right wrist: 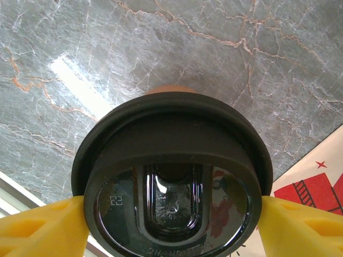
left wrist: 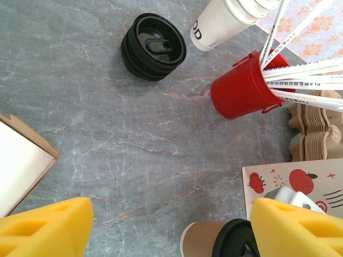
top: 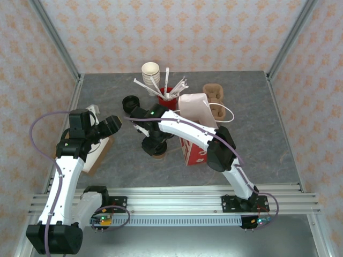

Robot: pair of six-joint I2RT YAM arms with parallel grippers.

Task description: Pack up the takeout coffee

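Right wrist: right gripper (right wrist: 171, 214) clasps the takeout coffee (right wrist: 171, 171) (lidded); left gripper (left wrist: 169, 214) wide, empty, red bucket (left wrist: 241, 93) of straws (left wrist: 305, 69) ahead.

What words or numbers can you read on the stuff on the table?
"OD": end of a cut-off word on the cream cup stack.
"22", it seems: embossed on the takeout coffee's lid; letters at its bottom edge are cut off.
Straw wrappers: print too small to read.
Paper bag: pictures only.
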